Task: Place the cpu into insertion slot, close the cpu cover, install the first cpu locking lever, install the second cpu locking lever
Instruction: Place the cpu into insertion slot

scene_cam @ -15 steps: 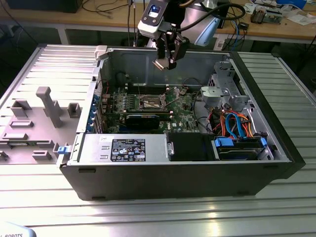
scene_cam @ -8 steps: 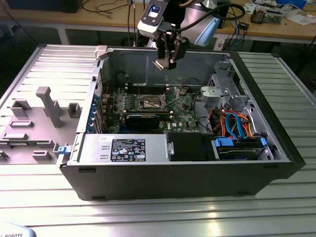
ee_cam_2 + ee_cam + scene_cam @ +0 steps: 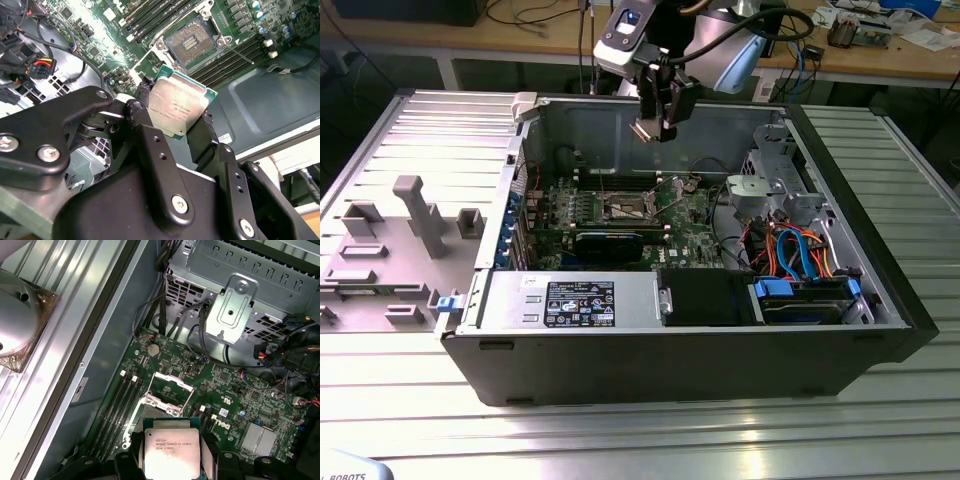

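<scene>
In the exterior view the arm point(image 3: 720, 45) is reaching in from the upper middle of the frame. Its wrist is bending over so that the gripper point(image 3: 650, 128) is pointing straight down over the open computer case point(image 3: 670, 350). The gripper is hanging at about the height of the case's far wall, well above the motherboard point(image 3: 692, 215).

The two black fingers point(image 3: 150, 135) are clamping the cpu point(image 3: 645, 131) by opposite edges. In the second wrist view the gripper point(image 3: 176, 109) is holding the cpu point(image 3: 181, 106) with its dull silver top facing the camera and its green edge showing along one side. The chip is being held tilted, well above the board behind it. In the first wrist view the gripper point(image 3: 170, 454) is carrying the cpu point(image 3: 170, 450) just in front of the lens.

The insertion slot point(image 3: 628, 208) is lying at the centre of the board, below the gripper and slightly toward the exterior view's left. It is well apart from the chip. In the second wrist view the insertion slot point(image 3: 192, 42) is showing its dark centre uncovered inside the silvery rim, with long memory slots point(image 3: 150, 15) running beside it. In the first wrist view the insertion slot point(image 3: 167, 390) is lying just beyond the held chip, and a perforated metal drive cage point(image 3: 235, 310) is standing farther off.

The case is resting on a ribbed metal table point(image 3: 620, 440).
</scene>
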Tool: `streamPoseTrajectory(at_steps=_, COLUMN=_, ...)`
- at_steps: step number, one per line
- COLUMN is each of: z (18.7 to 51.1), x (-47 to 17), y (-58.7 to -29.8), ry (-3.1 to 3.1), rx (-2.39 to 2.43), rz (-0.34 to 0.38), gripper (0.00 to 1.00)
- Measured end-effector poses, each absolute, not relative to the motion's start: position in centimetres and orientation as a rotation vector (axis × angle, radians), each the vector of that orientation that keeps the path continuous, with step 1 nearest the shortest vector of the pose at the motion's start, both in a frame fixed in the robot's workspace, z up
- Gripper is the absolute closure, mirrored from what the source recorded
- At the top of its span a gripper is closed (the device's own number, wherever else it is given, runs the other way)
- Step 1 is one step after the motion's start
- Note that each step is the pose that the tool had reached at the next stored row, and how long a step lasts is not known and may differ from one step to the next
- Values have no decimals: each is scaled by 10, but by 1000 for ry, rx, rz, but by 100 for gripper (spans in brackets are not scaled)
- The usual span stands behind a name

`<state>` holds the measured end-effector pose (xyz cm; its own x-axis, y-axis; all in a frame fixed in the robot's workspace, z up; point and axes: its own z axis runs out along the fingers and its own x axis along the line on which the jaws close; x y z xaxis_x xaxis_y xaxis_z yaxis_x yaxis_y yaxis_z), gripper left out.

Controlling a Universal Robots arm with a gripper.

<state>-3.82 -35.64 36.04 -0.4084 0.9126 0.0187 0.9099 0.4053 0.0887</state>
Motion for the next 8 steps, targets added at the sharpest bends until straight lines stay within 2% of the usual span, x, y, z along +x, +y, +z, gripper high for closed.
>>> streamPoseTrajectory(at_steps=8, z=360, x=-38, y=-356, ry=2605, rx=1692, rz=132, gripper=46)
